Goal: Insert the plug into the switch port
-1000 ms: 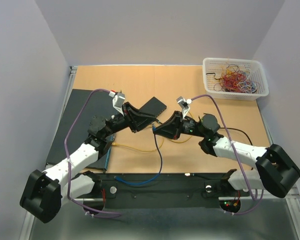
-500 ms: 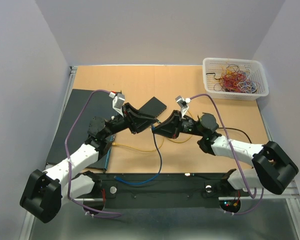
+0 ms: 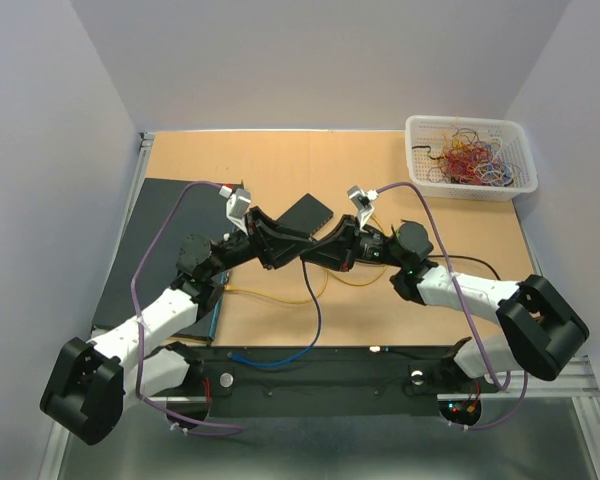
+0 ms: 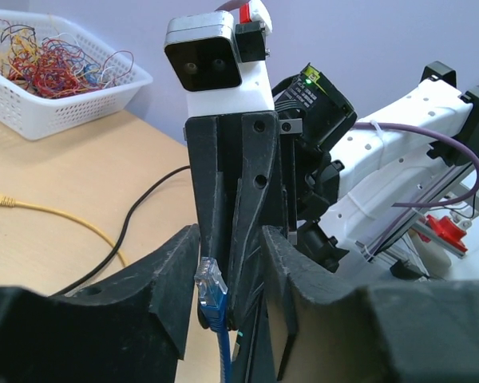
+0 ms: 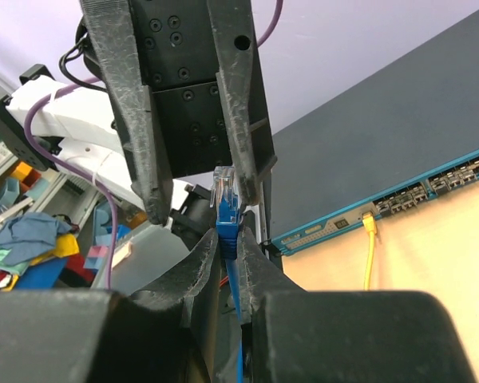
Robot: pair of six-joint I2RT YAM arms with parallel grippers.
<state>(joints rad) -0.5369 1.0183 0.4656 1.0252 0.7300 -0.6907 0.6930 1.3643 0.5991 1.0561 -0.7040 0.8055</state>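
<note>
Where the two arms meet over the middle of the tabletop (image 3: 380, 180), the right fingers (image 5: 188, 275) are clamped together on the blue boot just behind the plug (image 5: 223, 189). They hold it upright, its clear tip pointing up out of the grip. The left fingers (image 5: 132, 120) stand apart, one on each side of that tip. The nearer one looks very close to the plug, though from here I cannot tell whether it touches. From the left wrist view, the left fingers straddle the whole tip of the right arm's grip.

Below the plug, its blue cable (image 3: 319, 310) hangs down and runs toward the near edge of the tabletop.

The plug is in the air and well apart from the switch (image 5: 399, 152), which lies flat along the left side of the tabletop, partly under the left arm. Its blue front face carries a row of ports (image 5: 455, 177). A yellow cable (image 5: 369, 255) is already seated in one of them and trails across the wood.

Just behind the two grips lies a flat black panel (image 3: 308, 212). In the far right corner sits a white basket (image 3: 420, 135) full of tangled coloured wires.
</note>
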